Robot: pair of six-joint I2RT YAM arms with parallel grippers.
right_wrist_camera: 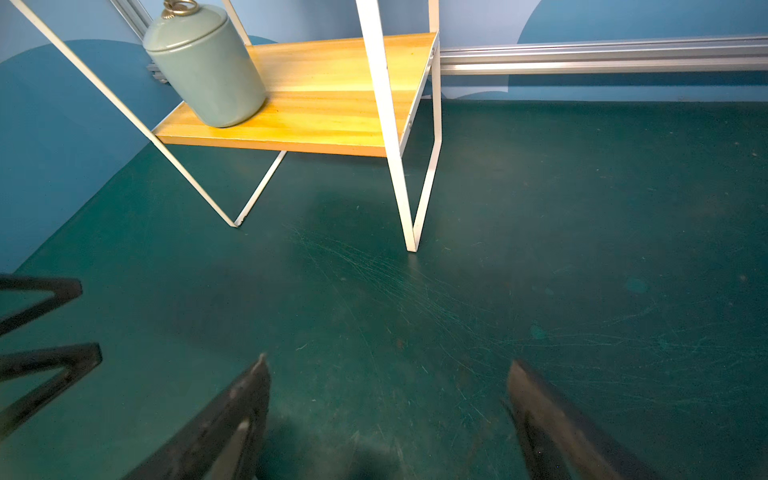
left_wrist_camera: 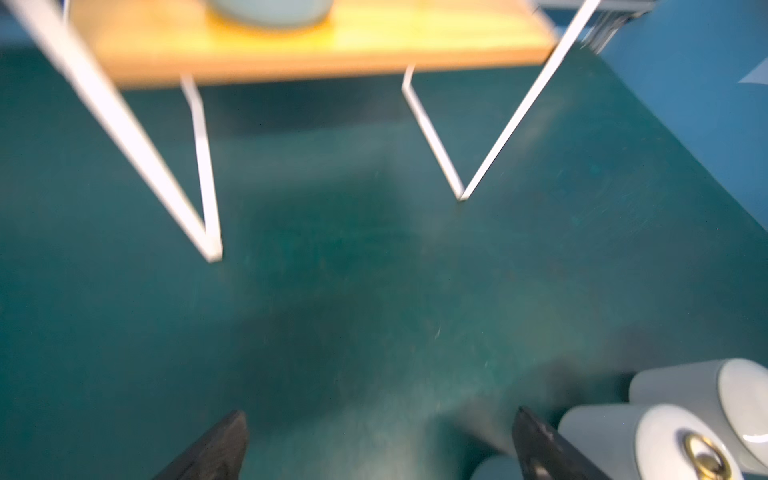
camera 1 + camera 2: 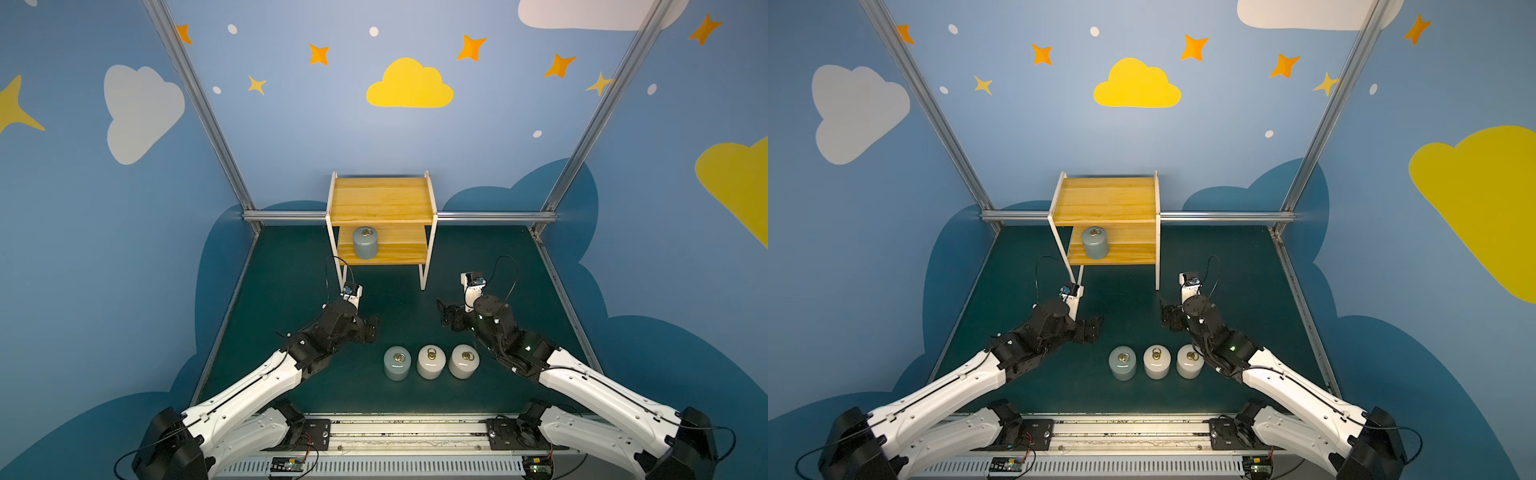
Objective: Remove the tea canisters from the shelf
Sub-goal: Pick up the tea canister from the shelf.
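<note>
Down on the lower board of the shelf (image 3: pixel 382 199), toward the left end as both top views show it, sits the last grey-blue tea canister (image 3: pixel 365 243), upright. It's the only one not off yet.

What I'd worry about: the gap under the top board looks tight, so whichever arm goes in could clip that board or a white frame leg (image 1: pixel 401 174). The shelf looks light enough to skid or tip if that happens. The canister looks glazed and fat, so a shallow pinch could let it slide out. Grabbing the brass ring (image 1: pixel 179 7) might just lift the lid. Setting it down carelessly could also bump the row on the surface.

Both sets of jaws hang over the green surface (image 3: pixel 291 270) at mid-frame, spread wide with nothing between them. The left wrist view is blurry but shows the same.

Containers: the top board is bare. Lower middle of the frame has a tight row of three: a grey-blue canister on the surface (image 3: pixel 397 363), a middle white canister (image 3: pixel 431 360) and a right-hand white canister (image 3: pixel 464 360). Every lid is on, so no telling what's inside.
</note>
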